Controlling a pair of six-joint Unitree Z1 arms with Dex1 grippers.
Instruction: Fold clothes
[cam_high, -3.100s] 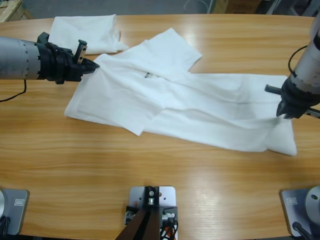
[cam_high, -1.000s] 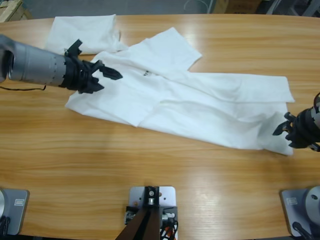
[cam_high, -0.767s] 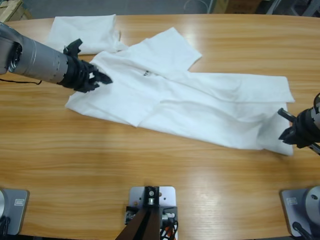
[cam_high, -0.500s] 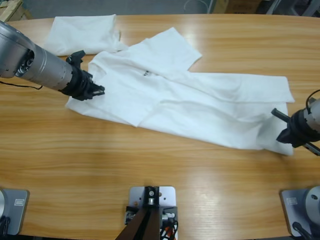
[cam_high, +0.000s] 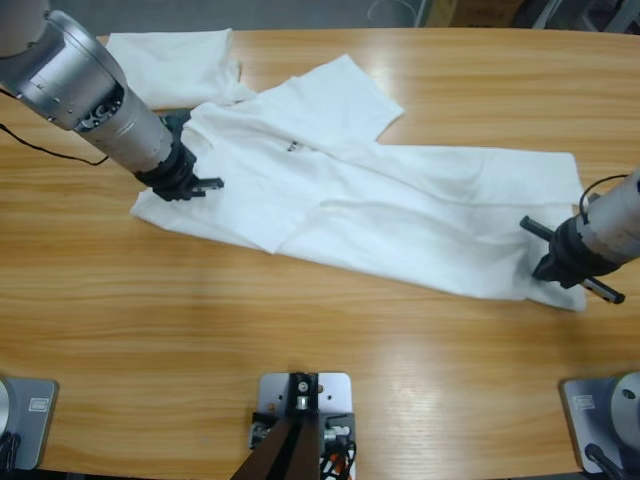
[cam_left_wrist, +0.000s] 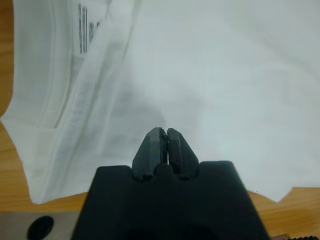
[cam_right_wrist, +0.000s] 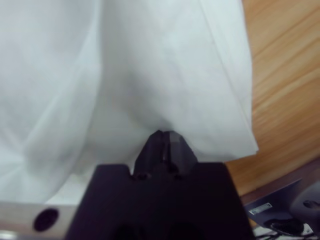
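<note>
**Both grippers down on the shirt, ready for the next fold**

I judge I am at the grasping step of a fold: each arm has come to one end of the spread plain white short-sleeved cotton T-shirt, which lies slantwise across the long wooden table.

My left gripper sits on the shoulder end. In the left wrist view its black jaws are pressed together, tips against the cloth; I cannot tell whether any fabric is caught between them. The collar with its small dark neck label lies ahead and to the left of the tips.

My right gripper is at the hem end. Its jaws look clenched, the cloth puckering right at the tips, so I take it as pinching the hem corner.

Next, I reckon, both ends must lift together and carry across evenly, or the cloth will drag.

The shirt looks soft, thin, lightly creased, one sleeve spread away from me. Beyond the left gripper lies a second white folded bundle, near the table's far edge.
</note>
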